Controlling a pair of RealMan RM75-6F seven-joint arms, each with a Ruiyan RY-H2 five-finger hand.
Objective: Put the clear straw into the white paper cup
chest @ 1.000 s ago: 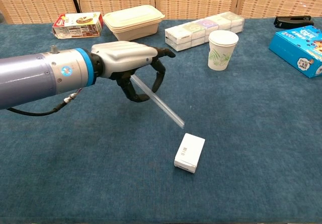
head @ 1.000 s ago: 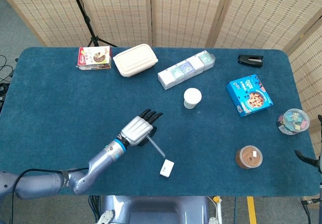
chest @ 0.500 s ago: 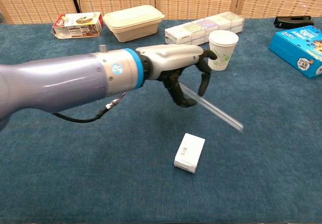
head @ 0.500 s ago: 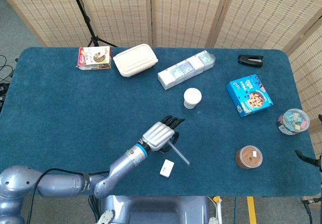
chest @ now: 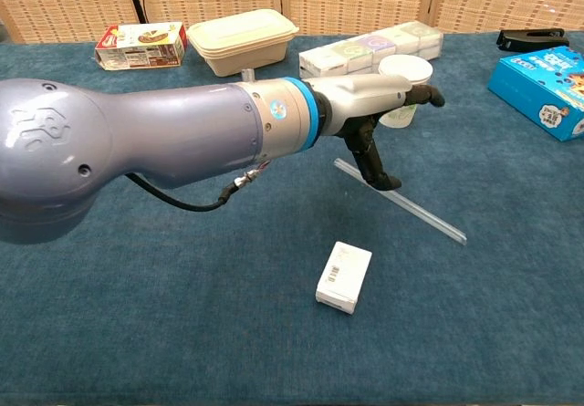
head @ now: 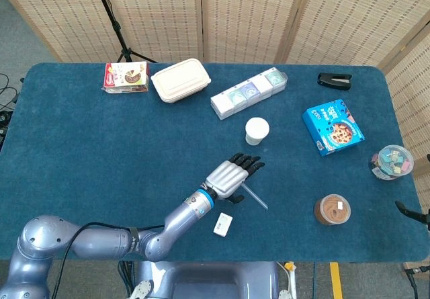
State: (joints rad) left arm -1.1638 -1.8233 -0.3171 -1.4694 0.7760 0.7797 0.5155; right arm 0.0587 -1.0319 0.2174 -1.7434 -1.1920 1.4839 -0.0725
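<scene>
My left hand (head: 232, 176) hovers over the middle of the blue table and has let go of the clear straw (head: 255, 197). The straw (chest: 411, 207) slants to the right from the hand (chest: 379, 114), flat on the cloth. The white paper cup (head: 256, 130) stands upright just beyond the hand. In the chest view the fingers partly cover the cup (chest: 407, 63). Only a dark sliver of my right hand (head: 415, 214) shows at the right edge of the head view.
A small white box (head: 223, 224) lies near the front edge below the hand. A brown-lidded jar (head: 332, 209), a blue cookie box (head: 333, 130) and a jar of clips (head: 392, 162) stand to the right. A row of boxed items (head: 248, 93) and a takeout container (head: 180, 80) lie behind.
My left hand has carried the straw to the right and further out, closer to the cup. The straw now lies flat on the cloth.
</scene>
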